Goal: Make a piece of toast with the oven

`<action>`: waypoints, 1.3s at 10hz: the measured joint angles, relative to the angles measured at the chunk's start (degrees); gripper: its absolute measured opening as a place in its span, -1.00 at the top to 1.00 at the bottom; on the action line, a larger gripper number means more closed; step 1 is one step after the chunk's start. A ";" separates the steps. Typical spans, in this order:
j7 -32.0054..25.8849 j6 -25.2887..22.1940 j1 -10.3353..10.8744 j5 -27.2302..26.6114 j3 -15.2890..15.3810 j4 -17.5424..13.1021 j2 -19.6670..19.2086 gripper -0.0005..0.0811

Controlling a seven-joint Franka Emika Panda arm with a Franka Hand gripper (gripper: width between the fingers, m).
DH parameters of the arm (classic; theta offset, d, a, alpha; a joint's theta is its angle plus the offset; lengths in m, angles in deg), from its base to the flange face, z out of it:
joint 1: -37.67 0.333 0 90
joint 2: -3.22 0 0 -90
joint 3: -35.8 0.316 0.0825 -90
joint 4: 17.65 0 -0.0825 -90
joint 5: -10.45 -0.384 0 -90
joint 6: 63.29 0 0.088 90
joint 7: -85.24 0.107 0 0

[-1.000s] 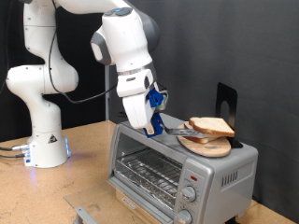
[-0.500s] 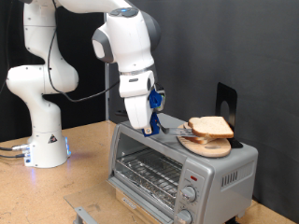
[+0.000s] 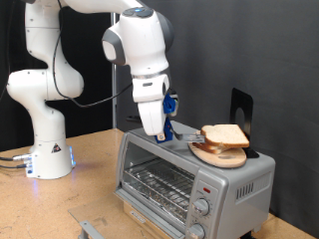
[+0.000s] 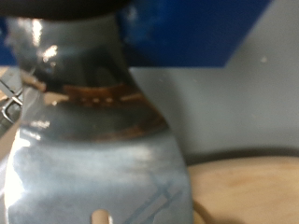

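Note:
The silver oven [image 3: 231, 186] stands at the exterior view's right, its glass door [image 3: 153, 185] open. On its top lies a round wooden board [image 3: 221, 156] with a stack of toast slices [image 3: 225, 134]. My gripper [image 3: 163, 126] hangs over the oven's top, left of the stack, shut on a tool [image 3: 170, 106]. The tool's metal blade [image 3: 187, 139] reaches toward the board's edge under the toast. In the wrist view the blade [image 4: 93, 149] fills the picture, with the blue gripper fingers behind it and the board [image 4: 248, 191] in one corner.
The arm's white base [image 3: 45, 139] stands on the wooden table [image 3: 60, 204] at the exterior view's left. A black upright object [image 3: 240, 108] stands behind the toast on the oven. Two knobs [image 3: 199, 208] are on the oven's front. The open oven door's handle is at the front.
The arm above the gripper has shifted a little toward the exterior view's right, with the tool's blade still at the board and toast. The top toast slice has shifted a little.

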 joint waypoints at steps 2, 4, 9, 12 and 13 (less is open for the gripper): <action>2.72 -1.07 0.15 0.24 0.97 -1.12 -0.43 0.03; 6.26 -1.26 0.26 1.31 1.94 -2.62 -1.57 0.03; 13.67 -1.23 0.73 5.26 3.38 -7.82 -6.61 0.03; 13.88 -0.01 0.97 5.72 3.67 -9.02 -7.97 0.03; 13.88 2.86 1.03 5.72 3.87 -8.58 -7.98 0.03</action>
